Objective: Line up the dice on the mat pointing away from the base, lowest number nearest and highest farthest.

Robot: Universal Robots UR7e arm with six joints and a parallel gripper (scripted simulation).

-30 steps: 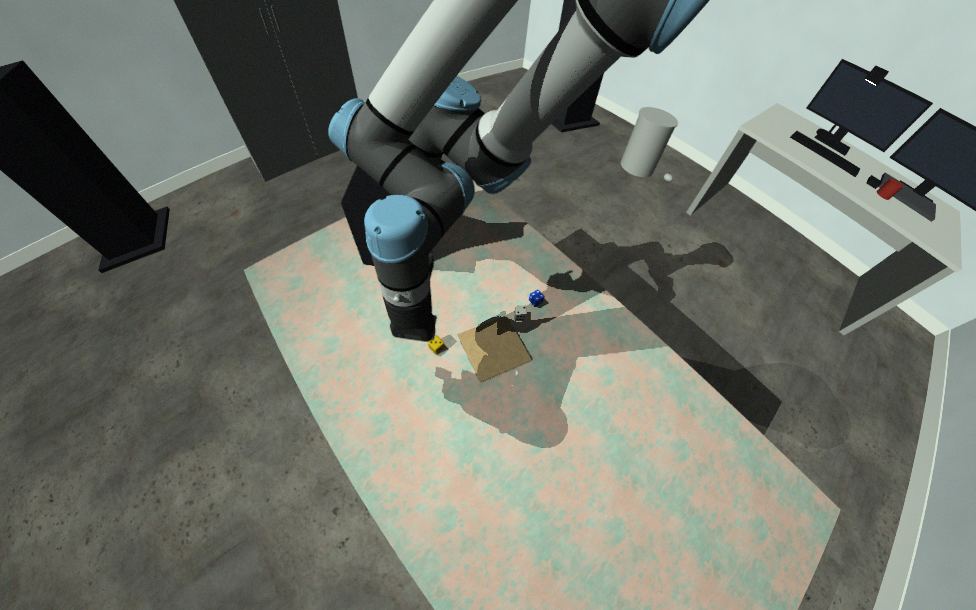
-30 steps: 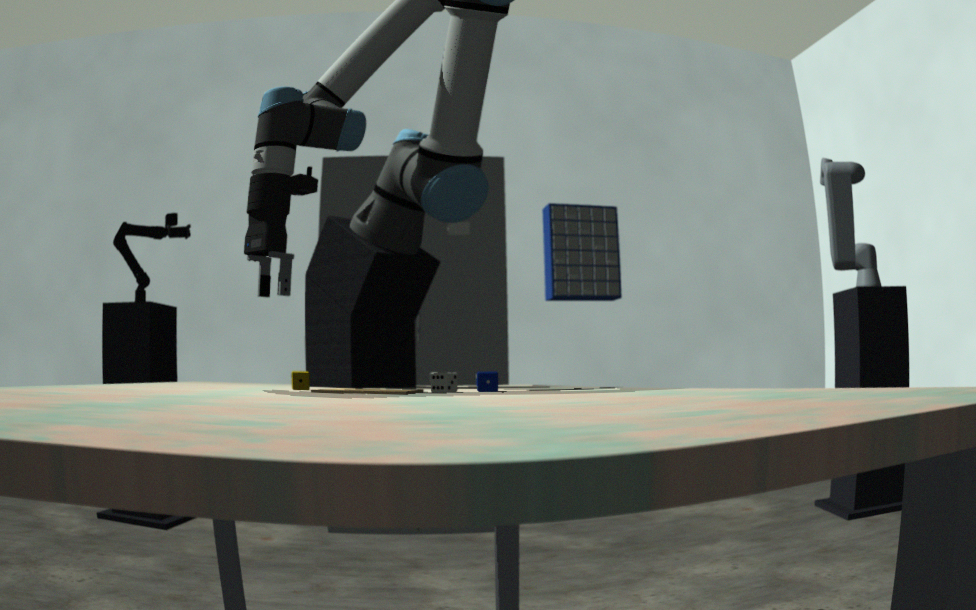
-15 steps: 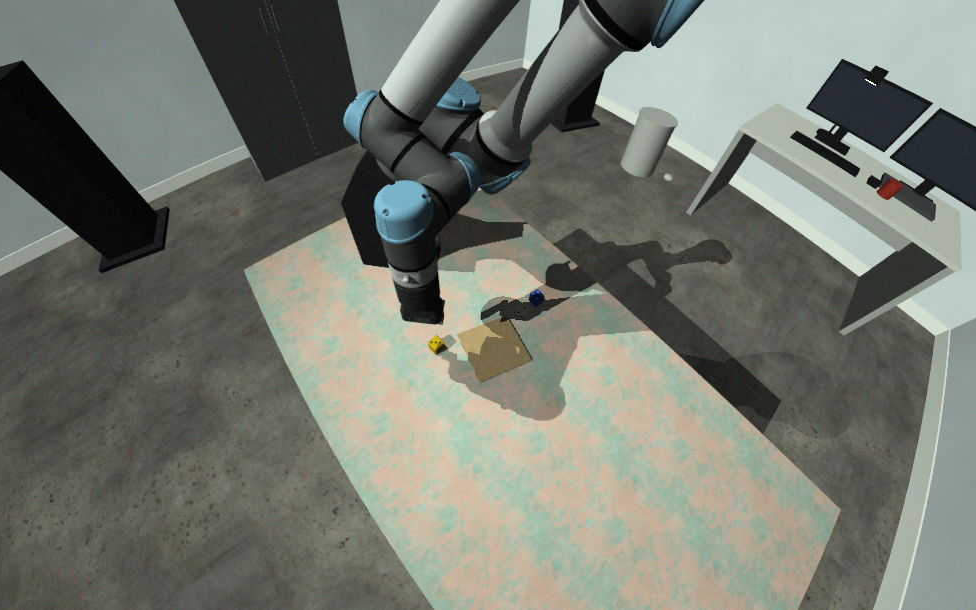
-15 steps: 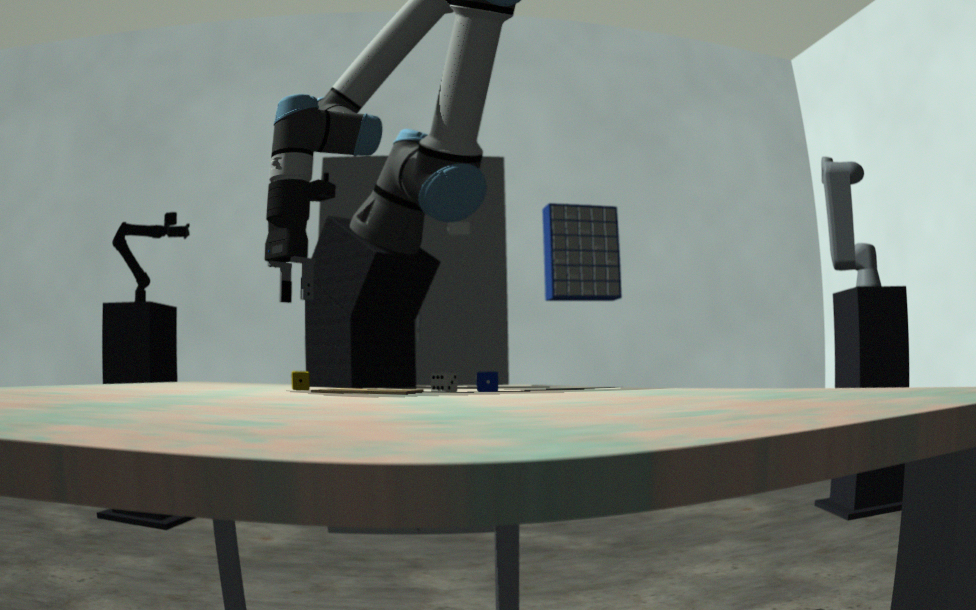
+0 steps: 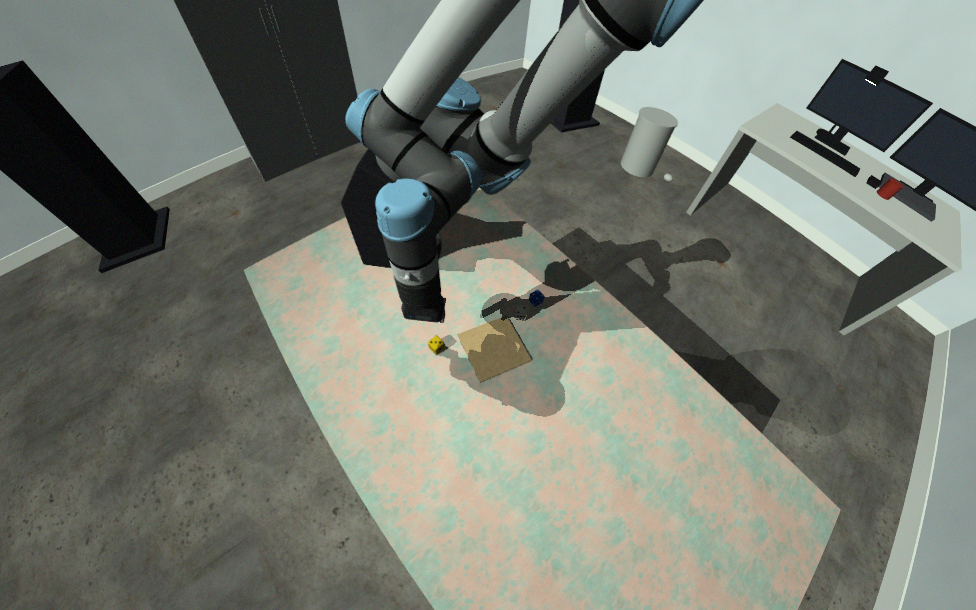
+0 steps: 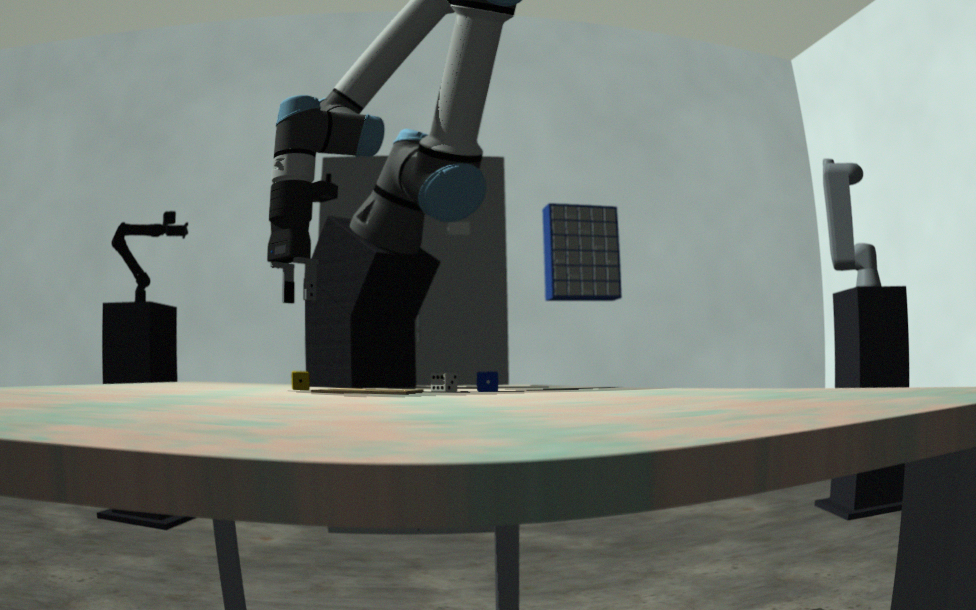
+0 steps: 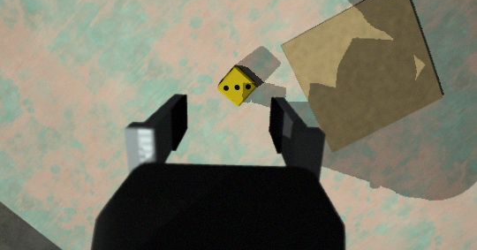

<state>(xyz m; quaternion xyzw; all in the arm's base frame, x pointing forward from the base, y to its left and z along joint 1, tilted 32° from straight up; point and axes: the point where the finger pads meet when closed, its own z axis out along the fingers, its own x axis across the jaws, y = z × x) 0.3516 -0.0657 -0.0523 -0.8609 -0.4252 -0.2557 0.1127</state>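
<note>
Gripper: black two-finger gripper [image 7: 227, 123] hangs well above the table, fingers spread wide and grasping nothing, its gap aimed just short of the small yellow cube die.
Yellow die: small yellow cube die [image 7: 237, 86] sits on the mottled pink-and-green table top [image 5: 552, 485], just left of the mat and off it; a face with three pips in a row shows in the wrist view.
Mat: flat tan square mat [image 7: 367, 65] lies on the table, partly under the arm's shadow, no die on it.
White die: pale cube die [image 6: 443, 382] stands beyond the mat's far side, hidden in shadow from above.
Blue die: small blue cube die [image 5: 536, 298] rests near it, farther right, also off the mat.
Step in hand: likely the descent on the yellow die; centre the gap over it, square the fingers to two flat sides, drop straight, then close gently so it does not roll.
</note>
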